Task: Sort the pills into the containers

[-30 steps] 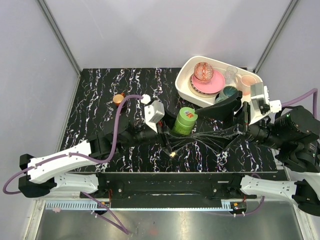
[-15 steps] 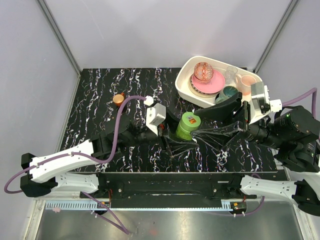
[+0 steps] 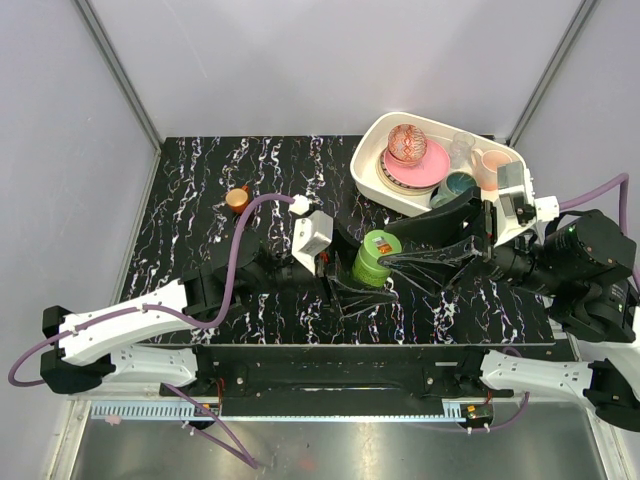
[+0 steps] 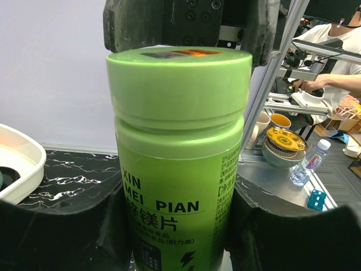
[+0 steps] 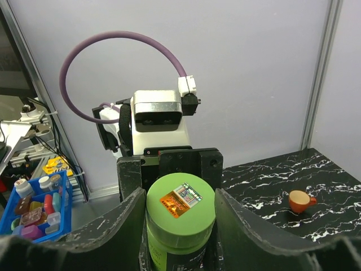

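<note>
bottle stands pinched at its body by left gripper, while right gripper, from 3 o'clock, flanks cap, probably to unscrew it; whether it presses i cannot tell.

Table: black marble-pattern top, white veining. Bearing: small orange cup, left rear, upright; white tray of crockery, right rear corner

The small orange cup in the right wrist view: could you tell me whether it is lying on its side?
No, the small orange cup stands upright on the black marbled table, mouth up.
</note>
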Robot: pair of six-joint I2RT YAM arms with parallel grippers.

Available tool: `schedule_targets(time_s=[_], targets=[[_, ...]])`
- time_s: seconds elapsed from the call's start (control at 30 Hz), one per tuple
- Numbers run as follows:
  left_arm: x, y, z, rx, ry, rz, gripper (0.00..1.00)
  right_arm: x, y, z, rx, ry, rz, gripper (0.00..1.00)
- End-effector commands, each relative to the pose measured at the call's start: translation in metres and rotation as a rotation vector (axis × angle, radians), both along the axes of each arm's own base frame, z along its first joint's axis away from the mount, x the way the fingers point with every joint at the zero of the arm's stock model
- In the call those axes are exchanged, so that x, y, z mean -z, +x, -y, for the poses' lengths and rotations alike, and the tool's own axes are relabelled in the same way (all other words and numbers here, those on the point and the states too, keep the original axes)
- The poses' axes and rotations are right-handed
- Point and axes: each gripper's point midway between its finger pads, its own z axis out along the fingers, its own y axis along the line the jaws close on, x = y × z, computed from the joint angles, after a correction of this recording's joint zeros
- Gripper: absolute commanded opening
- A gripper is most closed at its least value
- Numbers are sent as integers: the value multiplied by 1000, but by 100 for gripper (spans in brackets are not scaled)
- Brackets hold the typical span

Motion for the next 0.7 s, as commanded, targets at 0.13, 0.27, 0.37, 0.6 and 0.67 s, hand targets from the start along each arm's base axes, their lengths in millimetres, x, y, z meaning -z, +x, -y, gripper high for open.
schedule_targets(time_s=[0.13,0.27,0.37,0.6,0.67], targets=[[-64,-11,-16,20,-196,71,0,22,-7,-16,-75,-62,-34,59],[-65,-10,-17,14,-196,70,0,25,-8,-18,-86,-74,-40,59],[-65,-8,-18,4,-195,71,0,27,-10,-18,-99,-82,-42,60],[-64,-6,-18,-8,-193,65,0,28,-22,-18,-159,-91,-33,63],[-64,-6,-19,-9,-193,64,0,30,-23,-19,-168,-100,-34,63]])
